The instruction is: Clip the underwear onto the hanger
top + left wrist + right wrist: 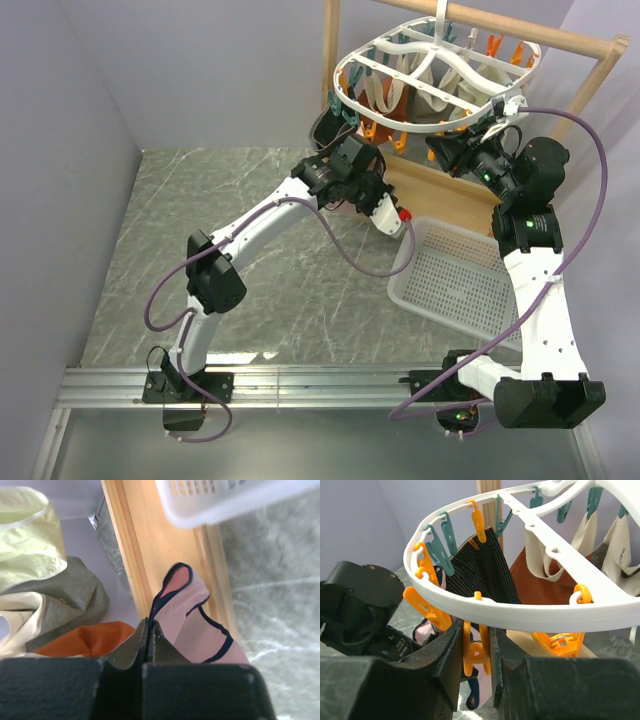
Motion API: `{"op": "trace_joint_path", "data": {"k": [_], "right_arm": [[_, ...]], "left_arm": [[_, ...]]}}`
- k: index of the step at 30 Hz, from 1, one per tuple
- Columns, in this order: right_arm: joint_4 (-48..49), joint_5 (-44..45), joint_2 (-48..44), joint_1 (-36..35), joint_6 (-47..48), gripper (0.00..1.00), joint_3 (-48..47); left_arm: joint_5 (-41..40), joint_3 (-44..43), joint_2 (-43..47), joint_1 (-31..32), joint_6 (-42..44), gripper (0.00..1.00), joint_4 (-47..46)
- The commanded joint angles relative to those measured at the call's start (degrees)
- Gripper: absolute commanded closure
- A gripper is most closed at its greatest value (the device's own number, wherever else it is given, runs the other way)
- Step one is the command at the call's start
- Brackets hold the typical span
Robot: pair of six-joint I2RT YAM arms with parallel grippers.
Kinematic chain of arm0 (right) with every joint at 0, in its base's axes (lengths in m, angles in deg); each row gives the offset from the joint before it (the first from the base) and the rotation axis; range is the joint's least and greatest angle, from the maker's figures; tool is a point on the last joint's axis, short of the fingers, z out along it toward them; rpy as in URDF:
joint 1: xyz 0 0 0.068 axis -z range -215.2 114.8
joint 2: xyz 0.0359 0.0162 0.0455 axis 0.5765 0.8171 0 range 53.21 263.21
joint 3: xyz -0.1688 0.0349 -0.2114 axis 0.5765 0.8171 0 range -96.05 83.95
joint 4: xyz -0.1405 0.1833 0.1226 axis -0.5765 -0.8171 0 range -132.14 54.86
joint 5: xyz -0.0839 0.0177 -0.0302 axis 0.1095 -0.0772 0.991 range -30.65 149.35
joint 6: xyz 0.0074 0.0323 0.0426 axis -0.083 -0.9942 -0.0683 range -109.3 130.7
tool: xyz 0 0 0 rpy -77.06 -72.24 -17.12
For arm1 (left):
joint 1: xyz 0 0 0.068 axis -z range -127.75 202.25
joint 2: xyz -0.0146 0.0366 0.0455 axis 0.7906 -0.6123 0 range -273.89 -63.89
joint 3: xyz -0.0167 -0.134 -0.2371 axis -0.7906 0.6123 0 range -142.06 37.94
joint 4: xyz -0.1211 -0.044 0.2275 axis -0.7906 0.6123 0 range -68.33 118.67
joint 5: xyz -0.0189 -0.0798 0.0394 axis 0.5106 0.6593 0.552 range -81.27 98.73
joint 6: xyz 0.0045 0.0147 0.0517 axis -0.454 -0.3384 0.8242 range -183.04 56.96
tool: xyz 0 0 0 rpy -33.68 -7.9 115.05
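The pale pink underwear (195, 625) with navy edging hangs from my left gripper (150, 622), which is shut on its dark edge just in front of the wooden rack base. From above, the left gripper (392, 222) sits low under the hanger (345, 95), a white oval frame with orange and teal pegs. My right gripper (476, 627) is closed round an orange peg (476, 652) hanging below the hanger's white rim (520, 612). A strip of the underwear (484, 687) shows just beneath that peg. In the top view the right gripper (445, 150) reaches under the hanger's near rim.
A white mesh basket (470, 280) lies on the table right of the left gripper. The wooden rack (470, 205) stands behind it. A black striped garment (480, 565) and cream garments (540, 555) are clipped to the hanger. Orange cloth (90, 637) and olive cloth (75, 595) hang close by.
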Motion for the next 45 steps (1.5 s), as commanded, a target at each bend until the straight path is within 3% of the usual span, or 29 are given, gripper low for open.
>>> {"op": "trace_joint_path", "data": {"k": [1, 9, 13, 18, 25, 34, 41, 45], "right_arm": [[2.97, -0.38, -0.53, -0.40, -0.53, 1.00, -0.24], [3.06, -0.12, -0.62, -0.49, -0.97, 1.00, 0.11], [3.33, -0.12, -0.71, -0.49, -1.32, 1.00, 0.55], [3.50, -0.12, -0.53, -0.49, -1.32, 1.00, 0.47], [3.85, -0.20, -0.62, -0.49, -1.67, 1.00, 0.56], [4.21, -0.91, -1.06, -0.49, -3.78, 1.00, 1.52], [3.59, -1.08, -0.88, -0.40, -4.57, 1.00, 2.05], [3.59, -1.08, -0.71, -0.49, -5.71, 1.00, 2.40]], "left_arm": [[5.83, -3.06, 1.75, -0.02, -10.87, 1.00, 2.96], [13.22, -2.35, 6.15, -0.20, -29.33, 1.00, 3.67], [13.66, -1.66, 8.17, -0.55, -42.58, 1.00, -0.10], [12.34, 2.65, 12.13, -0.55, -52.89, 1.00, -7.05], [11.11, 2.30, 13.18, -0.55, -68.61, 1.00, -10.73], [-2.50, 5.54, 15.38, 1.73, -70.40, 1.00, -18.29], [-13.32, 16.87, 20.48, 4.02, -69.25, 1.00, -33.41], [-16.92, 17.68, 20.74, 4.28, -69.16, 1.00, -37.98]]}}
